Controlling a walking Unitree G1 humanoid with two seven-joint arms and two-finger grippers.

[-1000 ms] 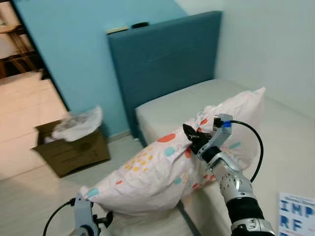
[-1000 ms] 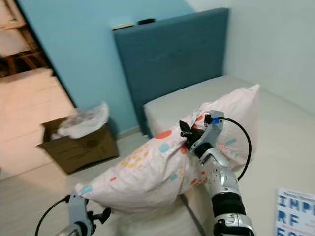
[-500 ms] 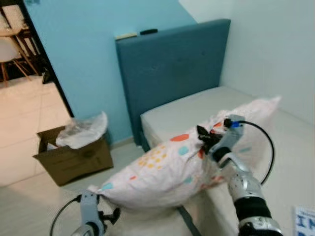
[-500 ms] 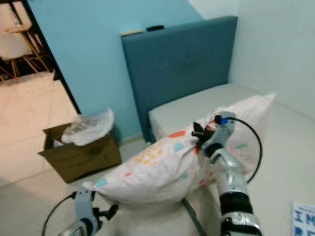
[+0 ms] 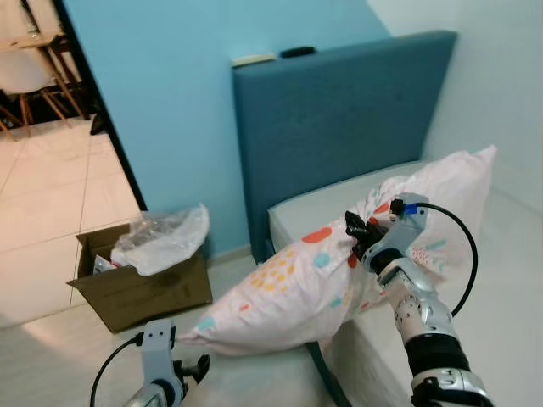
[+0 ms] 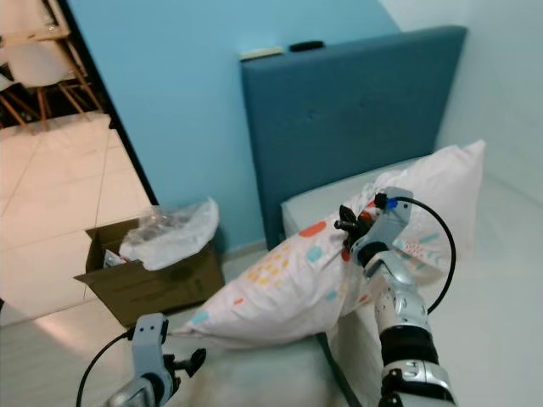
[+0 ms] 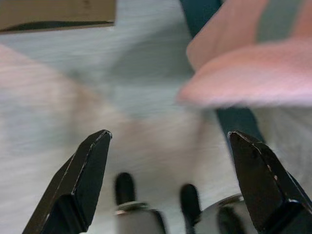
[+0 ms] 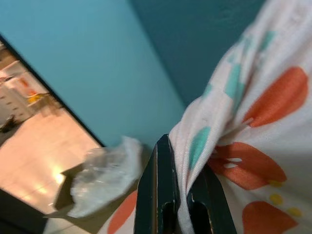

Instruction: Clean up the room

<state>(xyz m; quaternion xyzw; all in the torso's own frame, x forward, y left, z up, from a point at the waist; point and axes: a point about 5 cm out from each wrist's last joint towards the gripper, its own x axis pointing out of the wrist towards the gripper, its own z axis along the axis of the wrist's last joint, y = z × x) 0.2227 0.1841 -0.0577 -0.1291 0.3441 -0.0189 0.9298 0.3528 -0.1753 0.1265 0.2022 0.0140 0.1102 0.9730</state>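
The right hand (image 5: 357, 235) is clamped on a pinched fold of the white pillow with orange, teal and yellow dots (image 5: 297, 288); in the right wrist view the two black fingers (image 8: 157, 195) close tightly on the fabric. The pillow hangs tilted across the near left edge of the pale grey mattress (image 5: 509, 280): its upper end lies over the bed near the dark teal upholstered headboard (image 5: 339, 119), and its lower corner overhangs the light floor (image 5: 51, 356) beside the bed. The left hand (image 7: 170, 161) is low over the floor below the pillow's lower corner, fingers spread wide and holding nothing. An open brown cardboard box (image 5: 140, 288) containing crumpled clear plastic (image 5: 165, 242) stands on the floor against the light blue wall (image 5: 161, 102), left of the headboard and apart from the pillow. Two small flat objects (image 5: 276, 56) rest on the headboard's top edge. A doorway at the left opens onto a tiled room with chairs (image 5: 25, 85).
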